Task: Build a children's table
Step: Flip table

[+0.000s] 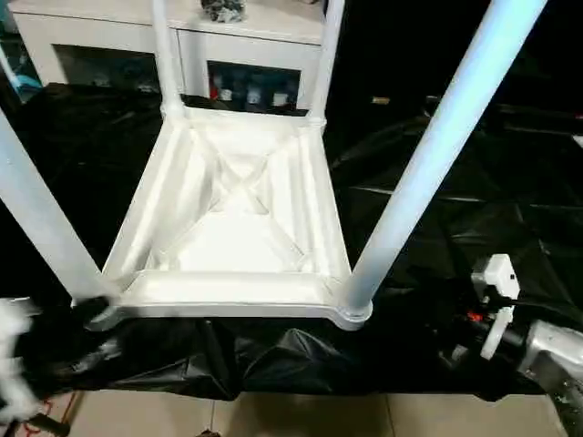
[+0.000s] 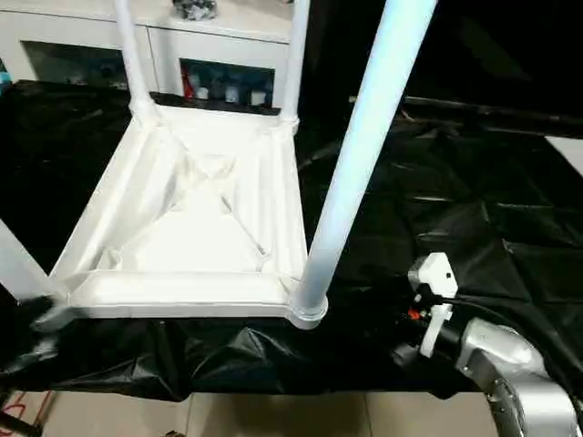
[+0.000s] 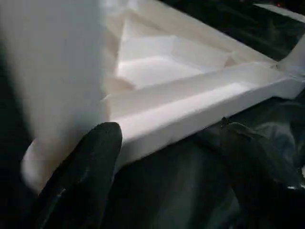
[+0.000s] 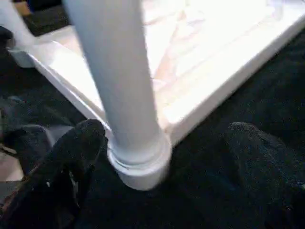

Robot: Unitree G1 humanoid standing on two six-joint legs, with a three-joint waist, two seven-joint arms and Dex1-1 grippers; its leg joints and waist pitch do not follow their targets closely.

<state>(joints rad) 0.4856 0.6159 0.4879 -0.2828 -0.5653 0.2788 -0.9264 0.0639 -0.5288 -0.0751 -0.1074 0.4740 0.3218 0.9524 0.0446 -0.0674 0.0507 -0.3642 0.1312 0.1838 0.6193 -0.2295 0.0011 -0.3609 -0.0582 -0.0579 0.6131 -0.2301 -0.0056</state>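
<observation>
The upturned children's table (image 1: 232, 237) is seen with upright legs; its near-right leg (image 4: 119, 81) stands at twelve o'clock between the wide-open, empty right gripper (image 4: 167, 157) fingers; the left gripper (image 3: 167, 157) is also open and empty.

Bright light from above washes the white table (image 1: 228, 246) until its ribs nearly vanish in glare. The near right leg (image 1: 428, 164) glows pale blue. The black sheet (image 2: 474, 209) stays dim, with thin highlights along its creases. The left tool (image 1: 14, 364) smears into motion blur at the head view's edge. Both wrist views are soft; their dark fingers (image 3: 81, 176) lie out of focus.
</observation>
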